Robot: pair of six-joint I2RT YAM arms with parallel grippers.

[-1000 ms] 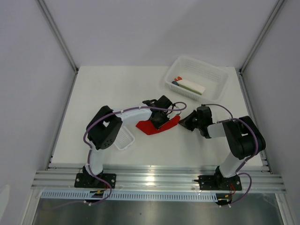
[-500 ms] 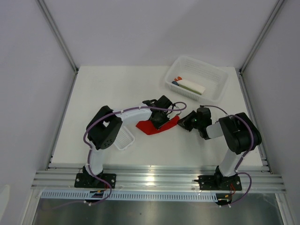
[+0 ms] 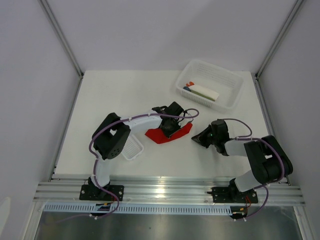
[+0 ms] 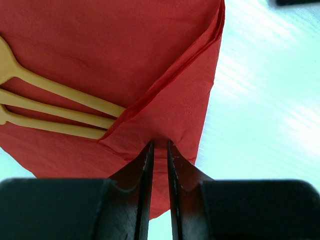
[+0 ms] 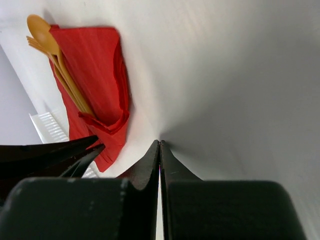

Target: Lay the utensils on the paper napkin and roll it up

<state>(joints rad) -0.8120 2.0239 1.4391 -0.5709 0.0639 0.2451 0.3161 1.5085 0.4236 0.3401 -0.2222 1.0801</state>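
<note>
Paper napkin (image 4: 100,45) red, fold over orange utensils (image 4: 55,108), pressed down by left tool (image 4: 159,146)

Handle ends of utensils (image 4: 55,107) hidden under paper napkin (image 4: 170,115) fold, heads cropped at edge; basket (image 3: 220,80) contents indistinct.

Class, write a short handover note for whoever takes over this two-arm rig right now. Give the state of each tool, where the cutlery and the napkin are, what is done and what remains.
Left tool: slightly open, resting on the folded flap of the red napkin.
Right tool: shut and empty, close to the table, to the right of the napkin and apart from it.
Cutlery: three orange pieces lie side by side on the napkin, with their handle ends under the folded flap.
Done: cutlery placed, first fold started.
Left: roll the napkin around the cutlery.
</note>
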